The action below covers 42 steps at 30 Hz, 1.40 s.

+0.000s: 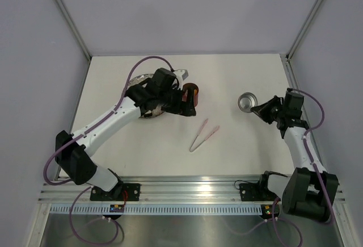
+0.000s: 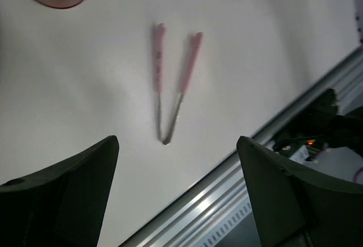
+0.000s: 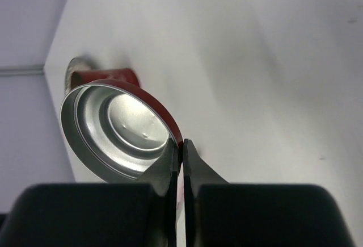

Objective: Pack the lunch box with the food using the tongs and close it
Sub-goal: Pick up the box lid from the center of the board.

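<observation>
Though apart, one tongs (image 1: 198,139) (one lid (image 1: 247,101)).

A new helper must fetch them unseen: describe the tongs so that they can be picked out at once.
Start at the white table and look near its middle. There, on the near side of the red lunch box, the tongs lie flat. They alone are slim, pale pink and V-shaped; the lunch box is round and red.
</observation>
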{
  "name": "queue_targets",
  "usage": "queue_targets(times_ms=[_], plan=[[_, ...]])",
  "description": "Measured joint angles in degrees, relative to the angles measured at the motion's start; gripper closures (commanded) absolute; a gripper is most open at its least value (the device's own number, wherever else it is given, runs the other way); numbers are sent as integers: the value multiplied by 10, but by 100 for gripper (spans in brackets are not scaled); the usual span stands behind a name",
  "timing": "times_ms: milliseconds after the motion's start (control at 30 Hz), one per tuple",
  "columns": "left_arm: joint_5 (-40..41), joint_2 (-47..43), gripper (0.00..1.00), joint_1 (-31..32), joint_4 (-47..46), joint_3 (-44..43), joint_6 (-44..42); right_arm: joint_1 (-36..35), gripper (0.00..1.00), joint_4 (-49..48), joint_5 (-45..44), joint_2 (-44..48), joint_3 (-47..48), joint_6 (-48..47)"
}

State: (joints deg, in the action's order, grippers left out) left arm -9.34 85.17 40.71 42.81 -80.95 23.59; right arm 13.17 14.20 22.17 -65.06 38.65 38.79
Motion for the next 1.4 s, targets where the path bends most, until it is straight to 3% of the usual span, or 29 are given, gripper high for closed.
queue_targets(times_ms=[167,367,500,900,1400], plan=[[-122,1,6,2,-130,66,83,-76,100,-33,67,22,15,3],[-198,1,4,3,-265,107,169,-117,100,-65,132,22,15,10],[-209,1,4,5,-339,134,208,-124,100,-90,166,16,15,11],[-209,55,7,8,-413,124,247,-166,100,-101,207,11,23,5],[-219,81,42,11,-475,118,280,-176,100,-118,218,2,24,11]])
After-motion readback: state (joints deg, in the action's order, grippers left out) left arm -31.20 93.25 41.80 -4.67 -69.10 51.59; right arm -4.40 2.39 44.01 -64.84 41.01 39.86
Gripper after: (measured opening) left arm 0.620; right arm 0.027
